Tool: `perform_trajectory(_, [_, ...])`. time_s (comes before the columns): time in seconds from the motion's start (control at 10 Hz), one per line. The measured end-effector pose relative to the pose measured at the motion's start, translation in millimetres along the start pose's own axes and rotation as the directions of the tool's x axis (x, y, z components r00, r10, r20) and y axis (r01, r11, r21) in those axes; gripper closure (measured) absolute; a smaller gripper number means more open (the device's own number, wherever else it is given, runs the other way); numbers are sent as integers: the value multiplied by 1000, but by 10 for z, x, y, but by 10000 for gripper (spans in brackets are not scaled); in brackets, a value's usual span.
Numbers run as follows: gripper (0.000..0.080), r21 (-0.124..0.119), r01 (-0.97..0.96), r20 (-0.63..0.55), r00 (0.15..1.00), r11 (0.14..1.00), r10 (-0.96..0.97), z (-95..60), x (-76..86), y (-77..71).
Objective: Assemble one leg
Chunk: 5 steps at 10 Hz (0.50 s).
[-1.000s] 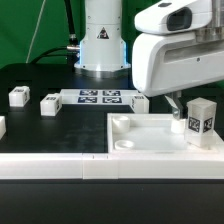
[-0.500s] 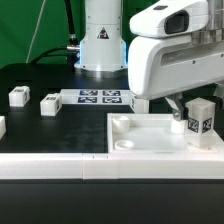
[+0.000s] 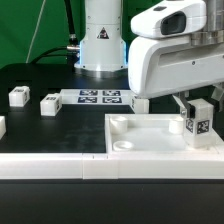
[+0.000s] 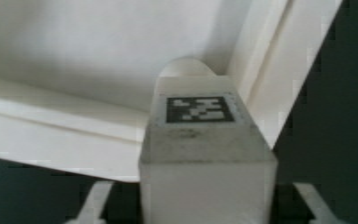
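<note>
The leg (image 3: 198, 118), a small white post with a black-and-white tag, stands upright at the corner of the white panel (image 3: 150, 135) on the exterior view's right. My gripper (image 3: 196, 104) comes down from above and is shut on the leg's upper part. In the wrist view the leg (image 4: 204, 140) fills the middle between my two fingers (image 4: 105, 200), its far end resting against the panel's (image 4: 87, 60) corner by the raised rim. The corner socket under the leg is hidden.
Two more white legs (image 3: 18, 97) (image 3: 50, 103) lie on the black table at the exterior view's left. The marker board (image 3: 100, 97) lies in front of the arm's base. Another white part (image 3: 2, 125) shows at the left edge.
The leg has turned slightly and sits a little lower in the panel's corner. My gripper has turned with it and stayed over the same spot.
</note>
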<state>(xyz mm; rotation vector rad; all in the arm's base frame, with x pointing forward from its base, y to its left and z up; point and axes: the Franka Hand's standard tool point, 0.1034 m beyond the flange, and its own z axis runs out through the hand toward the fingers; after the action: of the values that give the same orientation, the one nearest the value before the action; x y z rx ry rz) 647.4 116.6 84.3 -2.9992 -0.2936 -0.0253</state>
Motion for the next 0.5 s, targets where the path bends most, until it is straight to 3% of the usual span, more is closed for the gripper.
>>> perform_trajectory(0.2, [509, 0, -328, -15, 945, 945, 328, 4, 1, 36])
perform_trajectory(0.5, [508, 8, -637, -18, 771, 771, 637, 2, -5, 81])
